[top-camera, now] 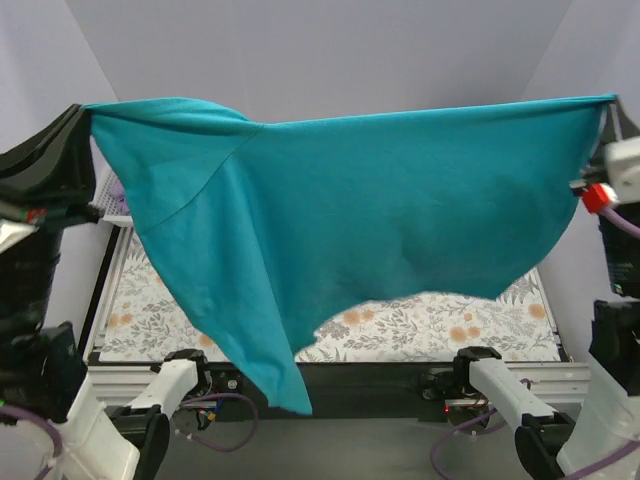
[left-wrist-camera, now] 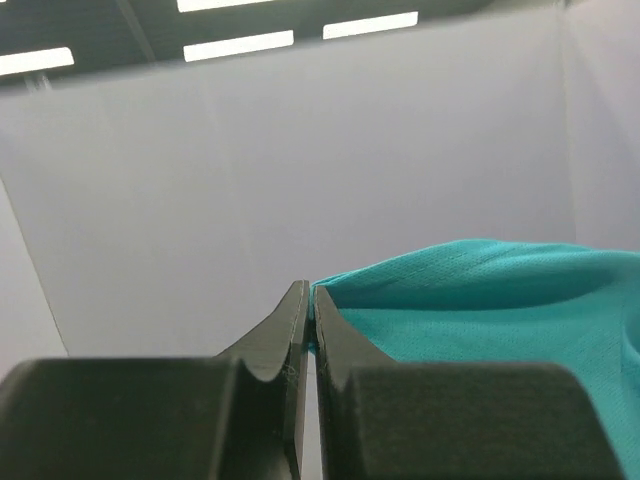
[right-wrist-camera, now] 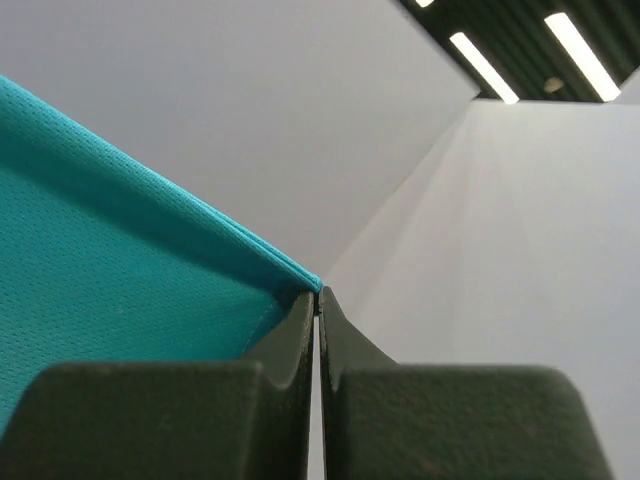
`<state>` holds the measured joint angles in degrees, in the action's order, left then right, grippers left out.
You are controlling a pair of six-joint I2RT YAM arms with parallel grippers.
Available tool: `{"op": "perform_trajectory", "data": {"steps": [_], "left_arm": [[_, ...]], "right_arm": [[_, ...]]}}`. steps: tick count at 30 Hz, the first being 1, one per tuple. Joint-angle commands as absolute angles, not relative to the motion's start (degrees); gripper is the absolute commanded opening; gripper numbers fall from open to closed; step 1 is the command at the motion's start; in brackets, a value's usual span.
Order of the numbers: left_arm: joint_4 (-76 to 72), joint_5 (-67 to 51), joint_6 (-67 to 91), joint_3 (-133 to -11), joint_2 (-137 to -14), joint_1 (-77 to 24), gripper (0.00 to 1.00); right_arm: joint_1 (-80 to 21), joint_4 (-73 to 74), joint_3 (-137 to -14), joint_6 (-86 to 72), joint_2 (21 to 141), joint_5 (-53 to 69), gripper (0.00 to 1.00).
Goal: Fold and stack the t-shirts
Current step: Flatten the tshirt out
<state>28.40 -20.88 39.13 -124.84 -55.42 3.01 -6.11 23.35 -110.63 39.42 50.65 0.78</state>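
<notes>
**A:** Where is the teal t-shirt (top-camera: 400, 210)?

**B:** It hangs in the air, stretched like a banner above the counter (top-camera: 420, 325). Its long axis runs side to side, from over the counter's left edge to over its right edge. The top edge is a taut, nearly straight line.

**A:** What is at the left?

**B:** The left hand (top-camera: 84, 110) is raised high over the left edge. Its jaws are pressed together on the shirt's upper left corner. Its wrist view shows teal cloth pinched between them and running off to the right.

**A:** And the middle?

**B:** The cloth sags in soft folds and its lower edge is uneven. A long point drops left of centre, toward the counter's near edge. I cannot tell whether it touches the counter. Further right the lower edge rises, and the counter's floral cover shows beneath it.

**A:** And the right?

**B:** The right hand (top-camera: 606, 103) is at about the same height, over the right edge. Its jaws are clamped on the upper right corner, and the shirt runs away to its left.

**A:** Which arm is nearer the shirt?

**B:** Neither is, since each holds one end. If both lower together to lay it flat, I judge the hanging point would land first. The cloth could bunch there.
</notes>
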Motion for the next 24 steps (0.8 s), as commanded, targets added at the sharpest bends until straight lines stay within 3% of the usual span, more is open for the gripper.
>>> {"op": "perform_trajectory", "data": {"steps": [1,4,10,11,15,19,24], "left_arm": [[32.9,-14.7,36.7,-112.7,-57.1,3.3,0.00],[33.1,-17.4,35.8,-104.0,-54.9,3.3,0.00],[30.6,-29.3,33.1,-72.3,-47.7,3.3,0.00],[29.6,-29.6,32.1,-63.7,-46.9,3.3,0.00],[20.9,-26.9,29.6,-48.2,-48.0,3.3,0.00],[14.0,-22.8,29.1,-45.0,-59.6,3.2,0.00],[10.3,-21.5,30.1,-49.7,-71.4,3.2,0.00]], "right_arm": [[-5.8,23.7,-103.1,42.9,54.7,3.2,0.01],[-5.9,23.7,-95.0,43.5,55.0,8.4,0.01],[-6.2,19.3,-70.5,47.7,54.7,17.2,0.01],[-6.6,17.9,-67.4,48.2,54.8,17.7,0.01],[-11.4,11.9,-54.4,50.3,60.0,14.9,0.01],[-13.4,2.3,-49.4,51.4,69.4,10.9,0.01],[-13.4,0.6,-55.8,49.9,83.7,6.8,0.01]]}}
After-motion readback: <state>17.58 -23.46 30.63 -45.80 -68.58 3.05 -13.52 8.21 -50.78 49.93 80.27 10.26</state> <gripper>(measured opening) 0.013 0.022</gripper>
